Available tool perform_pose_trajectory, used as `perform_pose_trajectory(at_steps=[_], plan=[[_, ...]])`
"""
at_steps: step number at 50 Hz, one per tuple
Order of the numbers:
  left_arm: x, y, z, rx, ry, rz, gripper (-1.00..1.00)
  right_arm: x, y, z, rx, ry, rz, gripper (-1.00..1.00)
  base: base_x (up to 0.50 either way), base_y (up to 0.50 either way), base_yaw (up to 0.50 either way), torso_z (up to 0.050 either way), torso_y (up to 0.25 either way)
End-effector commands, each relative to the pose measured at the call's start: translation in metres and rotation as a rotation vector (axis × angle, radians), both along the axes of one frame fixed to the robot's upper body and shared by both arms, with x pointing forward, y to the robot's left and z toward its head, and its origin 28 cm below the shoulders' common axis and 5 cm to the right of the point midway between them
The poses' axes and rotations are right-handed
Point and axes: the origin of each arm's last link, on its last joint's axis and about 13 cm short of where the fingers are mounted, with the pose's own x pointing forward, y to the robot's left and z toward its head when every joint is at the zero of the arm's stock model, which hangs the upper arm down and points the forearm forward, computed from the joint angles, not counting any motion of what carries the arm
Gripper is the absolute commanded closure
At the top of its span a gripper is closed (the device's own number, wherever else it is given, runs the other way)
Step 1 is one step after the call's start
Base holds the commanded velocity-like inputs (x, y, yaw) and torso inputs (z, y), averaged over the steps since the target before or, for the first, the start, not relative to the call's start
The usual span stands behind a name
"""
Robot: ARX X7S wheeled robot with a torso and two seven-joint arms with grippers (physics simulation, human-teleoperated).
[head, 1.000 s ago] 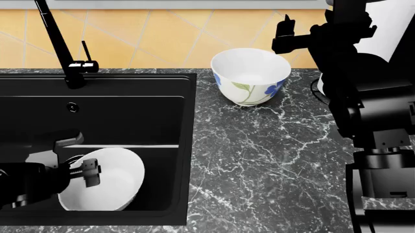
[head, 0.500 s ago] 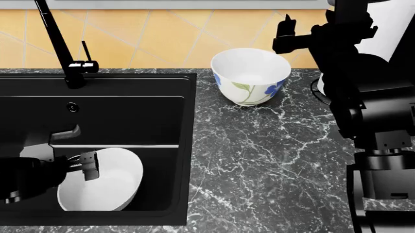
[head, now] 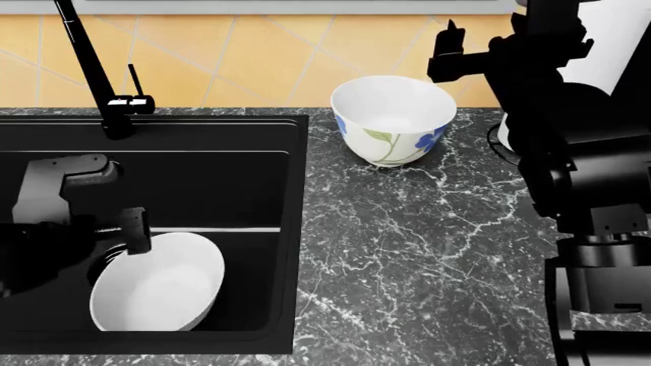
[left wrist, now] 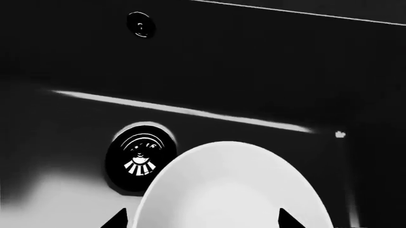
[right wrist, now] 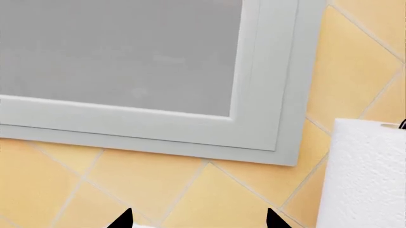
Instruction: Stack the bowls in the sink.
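So the plain white bowl [head: 158,284] is sitting down in the sink [head: 203,164], tucked into the near right corner of the basin, its rim close to the front wall and the right wall, so not much slack on those two sides. The far half of the basin floor is open black, with the little overflow hole on the back wall and the round drain [left wrist: 140,155] peeking out right beside the bowl's rim in the left wrist view. The left gripper [head: 130,232] hangs just over the bowl's far-left edge; its fingers are spread wide with the bowl between the two tips in the wrist view, not clamped on anything. The flowered bowl [head: 394,120] stands upright on the marble counter [head: 428,244], up near the tiled wall [head: 254,57] and a little right of the sink's back right corner, with lots of bare counter in front of it. The right gripper [head: 449,47] is raised above and to the right of that bowl, pointed at the wall; its wrist view shows two dark tips apart with nothing between them, plus a grey window frame [right wrist: 266,76] and a dimpled paper roll [right wrist: 364,175]. Textures: both bowls glossy and smooth, the sink matte black and boxy, the faucet [head: 91,65] a thin black stick, the counter black with grey-white veining.
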Motion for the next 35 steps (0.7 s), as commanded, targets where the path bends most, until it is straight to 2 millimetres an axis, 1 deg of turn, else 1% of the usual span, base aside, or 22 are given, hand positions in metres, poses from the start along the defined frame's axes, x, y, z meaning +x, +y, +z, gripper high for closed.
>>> perform_pose_trajectory(at_steps=[1, 9, 16, 23, 35], plan=[[-0.004, -0.010, 0.029, -0.013, -0.101, -0.064, -1.00, -0.002, 0.000, 0.001, 0.004, -0.006, 0.002, -1.00, 0.00, 0.00, 0.00, 0.000, 0.000], [-0.006, -0.023, 0.047, -0.037, -0.158, -0.123, -1.00, -0.006, -0.003, 0.002, 0.010, -0.009, 0.000, -1.00, 0.00, 0.00, 0.00, 0.000, 0.000], [-0.002, -0.038, 0.064, -0.055, -0.200, -0.185, -1.00, -0.008, -0.003, 0.004, 0.013, -0.014, 0.002, -1.00, 0.00, 0.00, 0.00, 0.000, 0.000], [0.005, -0.054, 0.082, -0.075, -0.240, -0.231, -1.00, -0.009, -0.004, 0.002, 0.017, -0.013, 0.002, -1.00, 0.00, 0.00, 0.00, 0.000, 0.000], [0.026, -0.083, 0.106, -0.099, -0.298, -0.314, -1.00, -0.011, -0.005, 0.002, 0.022, -0.018, 0.006, -1.00, 0.00, 0.00, 0.00, 0.000, 0.000]])
